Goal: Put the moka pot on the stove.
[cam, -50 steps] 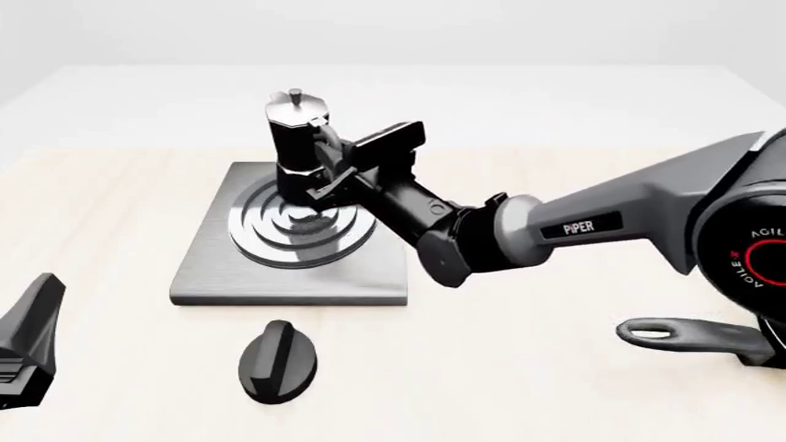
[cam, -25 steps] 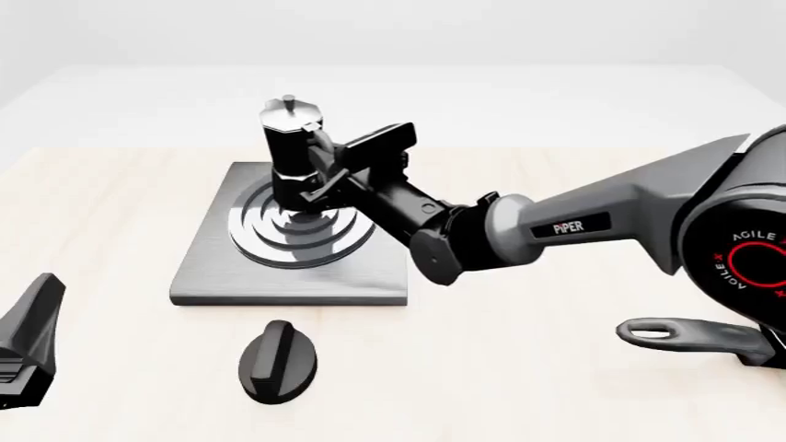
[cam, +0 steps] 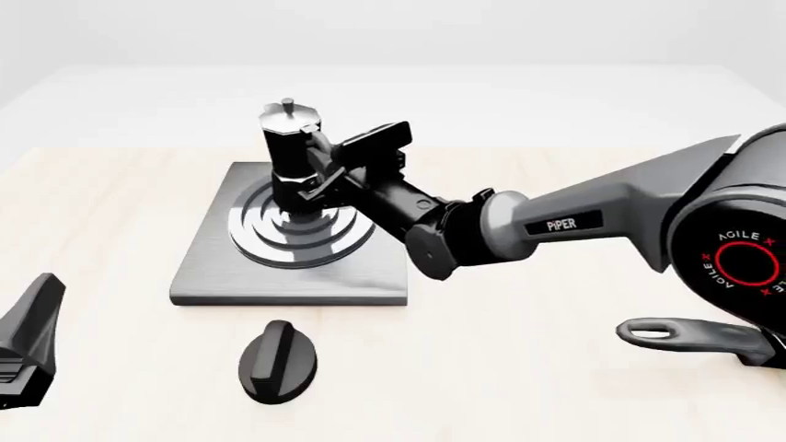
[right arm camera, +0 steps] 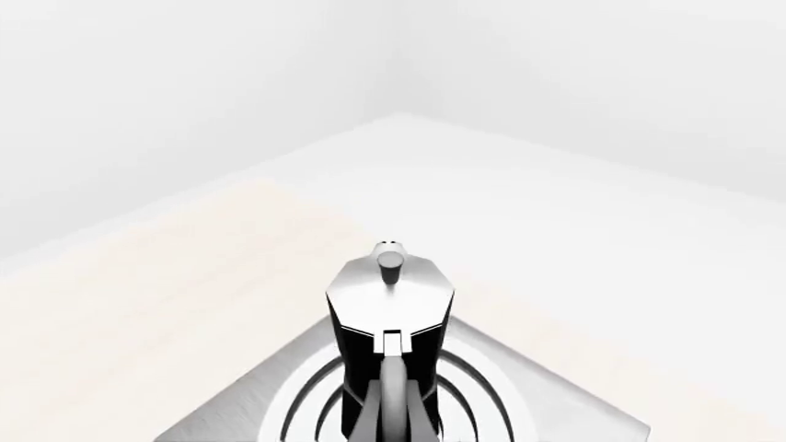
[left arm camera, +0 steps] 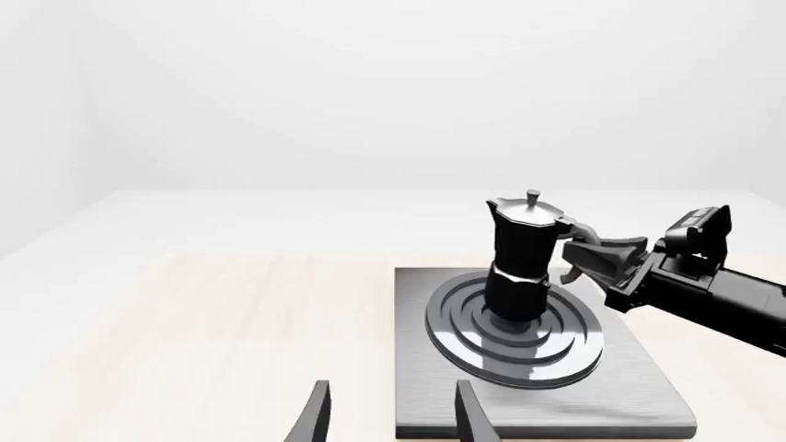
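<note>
The moka pot, black with a silver lid, stands upright over the middle of the shiny rings of the stove. Its base sits at the rings, touching or just above. My right gripper reaches in from the right and is shut on the pot's curved handle. In the left wrist view the moka pot rises from the ring centre of the stove, with the right gripper at its handle. The right wrist view looks down on the moka pot. My left gripper is open and holds nothing, well short of the stove.
A black oval knob lies on the table just in front of the stove. A black pan handle shows at the right edge. The left gripper's body sits at the near left corner.
The right gripper has carried the moka pot slightly left and lower, down to the rings. The left arm has not moved.
</note>
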Robot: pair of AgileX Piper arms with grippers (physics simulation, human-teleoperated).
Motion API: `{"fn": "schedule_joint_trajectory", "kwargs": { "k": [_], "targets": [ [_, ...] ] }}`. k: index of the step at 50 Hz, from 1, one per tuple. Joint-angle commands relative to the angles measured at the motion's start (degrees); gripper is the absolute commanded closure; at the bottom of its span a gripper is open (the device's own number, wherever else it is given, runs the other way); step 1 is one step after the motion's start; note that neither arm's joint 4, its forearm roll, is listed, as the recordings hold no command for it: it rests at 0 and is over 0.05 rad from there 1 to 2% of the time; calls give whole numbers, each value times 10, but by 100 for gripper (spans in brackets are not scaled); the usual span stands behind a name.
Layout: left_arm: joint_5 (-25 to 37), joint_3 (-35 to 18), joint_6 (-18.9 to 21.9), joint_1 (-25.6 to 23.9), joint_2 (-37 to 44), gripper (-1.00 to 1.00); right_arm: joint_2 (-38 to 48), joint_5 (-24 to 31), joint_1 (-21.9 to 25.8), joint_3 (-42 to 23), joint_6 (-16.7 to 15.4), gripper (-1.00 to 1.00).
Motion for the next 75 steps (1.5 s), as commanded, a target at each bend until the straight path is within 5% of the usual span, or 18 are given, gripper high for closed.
{"fn": "schedule_joint_trajectory", "kwargs": {
  "k": [1, 71, 72, 75],
  "targets": [
    [0, 0, 0, 0, 0, -100, -1, 9, -1, -13, 5, 100],
    [0, 0, 0, 0, 0, -100, 26, 22, 1, -22, 32, 100],
    [0, 0, 0, 0, 0, -100, 27, 22, -2, -22, 31, -100],
    [0, 0, 0, 0, 0, -100, 30, 23, -4, -25, 33, -100]
  ]
}}
